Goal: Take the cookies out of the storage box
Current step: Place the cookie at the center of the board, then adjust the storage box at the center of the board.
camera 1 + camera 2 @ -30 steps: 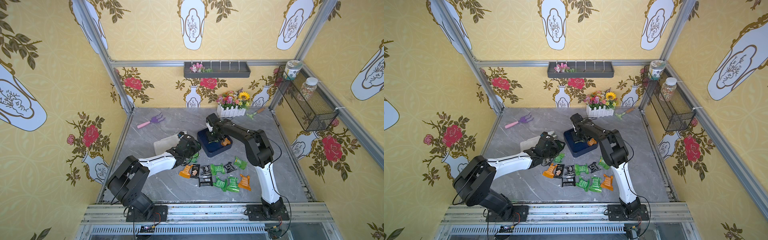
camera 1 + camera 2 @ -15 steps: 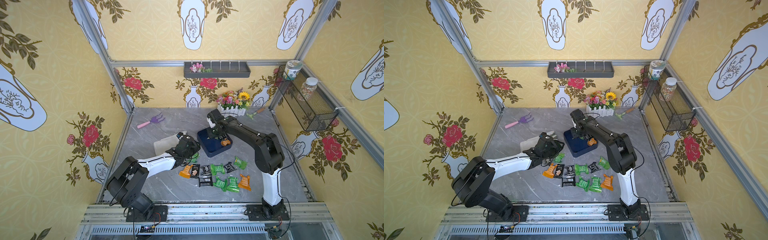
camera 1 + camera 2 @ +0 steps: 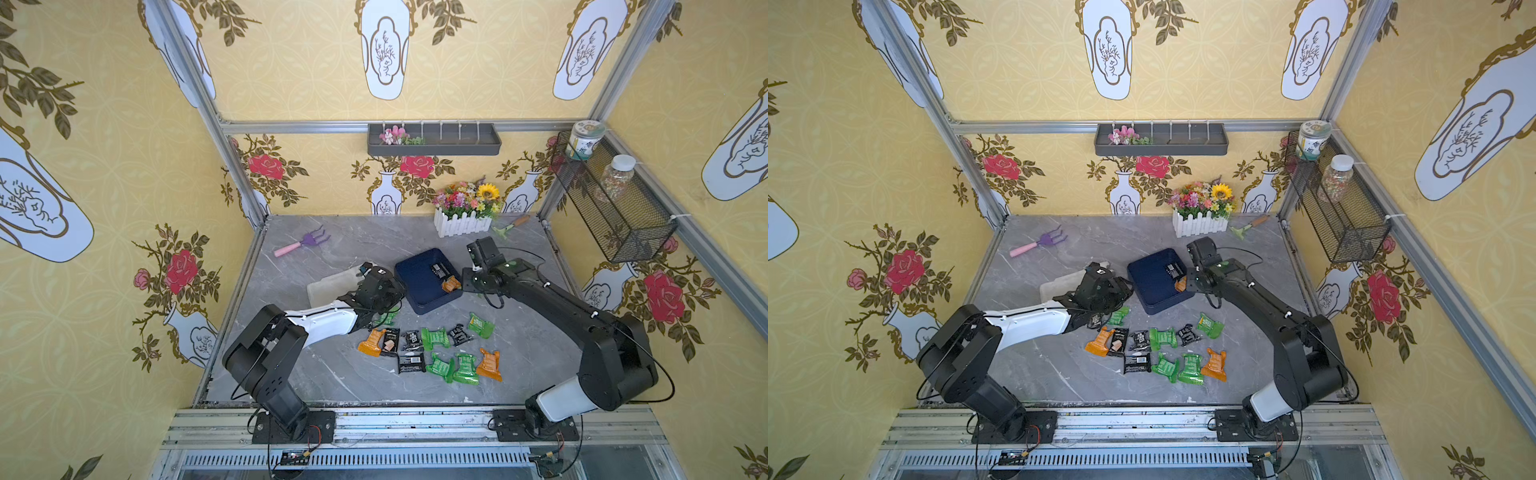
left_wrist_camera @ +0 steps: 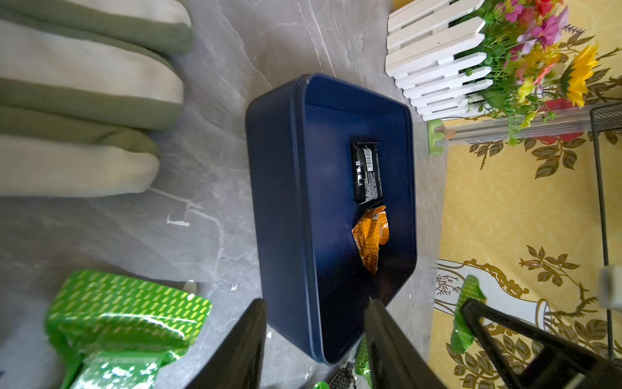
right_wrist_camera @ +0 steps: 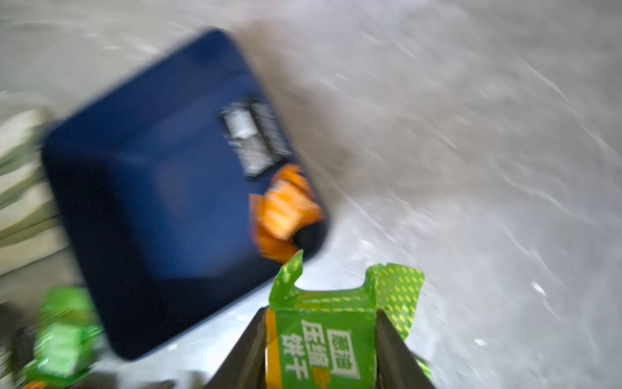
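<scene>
Cookies (image 3: 434, 338): most lie loose on the table (image 3: 332, 374) in front of the storage box (image 3: 417, 284) — green, black and orange packets in a rough cluster.
Left in the box: a black packet (image 4: 367, 171) and an orange packet (image 4: 370, 235), end to end along the wall on the right arm's side.
Right gripper (image 5: 319, 311): clamped on a green packet (image 5: 323, 350) that sits squarely between the fingers. It hangs just outside the box, near the orange packet.
Left gripper (image 4: 316, 301): fingers apart with nothing between them, low beside the box's opposite wall. A loose green packet (image 4: 124, 310) lies on the table next to it.
Step in hand: judged to be carrying the held packet over to the cluster.
Doing it well: stay above the rim until well clear, come down on bare table rather than onto another packet, and part the fingers only once it is low — a crinkly wrapper let go from height may skid.
Watch: the right wrist view is blurred, so how firm the grip is cannot be told.
</scene>
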Controlling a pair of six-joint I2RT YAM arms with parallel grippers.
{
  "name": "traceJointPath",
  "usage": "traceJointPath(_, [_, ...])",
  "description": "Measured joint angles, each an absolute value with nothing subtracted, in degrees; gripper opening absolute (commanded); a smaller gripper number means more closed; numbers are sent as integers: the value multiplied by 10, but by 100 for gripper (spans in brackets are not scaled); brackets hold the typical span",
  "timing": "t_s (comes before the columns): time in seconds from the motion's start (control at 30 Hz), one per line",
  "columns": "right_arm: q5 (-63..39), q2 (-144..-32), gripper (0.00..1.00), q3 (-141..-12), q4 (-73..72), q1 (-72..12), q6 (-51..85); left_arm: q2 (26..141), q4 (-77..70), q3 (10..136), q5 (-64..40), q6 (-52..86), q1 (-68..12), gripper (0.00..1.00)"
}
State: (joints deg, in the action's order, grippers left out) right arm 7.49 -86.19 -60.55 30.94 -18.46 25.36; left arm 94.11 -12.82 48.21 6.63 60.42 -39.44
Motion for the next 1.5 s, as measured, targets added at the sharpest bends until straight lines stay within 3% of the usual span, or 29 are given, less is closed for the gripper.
traceJointPath(0.23, [28,-899,35,-541,273,-126,301,957,-132,489,73,604,-398,55])
traceJointPath(0.37, [26,-938,42,-536,251,-123,313,963,-132,495,74,604,-398,57])
traceJointPath(0.4, [27,-944,45,-536,249,-123,315,965,-132,497,75,604,-398,57])
traceJointPath(0.53, [31,-951,75,-532,244,-123,319,980,-131,509,75,602,-398,61])
traceJointPath(0.63, [35,-924,84,-528,243,-123,316,997,-119,530,66,594,-398,62])
traceJointPath(0.8, [43,-865,87,-538,248,-126,302,1029,-90,572,62,579,-401,64])
traceJointPath(1.07, [44,-832,88,-561,257,-152,295,1090,-20,632,83,553,-403,42])
traceJointPath(1.5, [-3,-865,85,-629,280,-173,277,1095,29,659,147,485,-403,24])
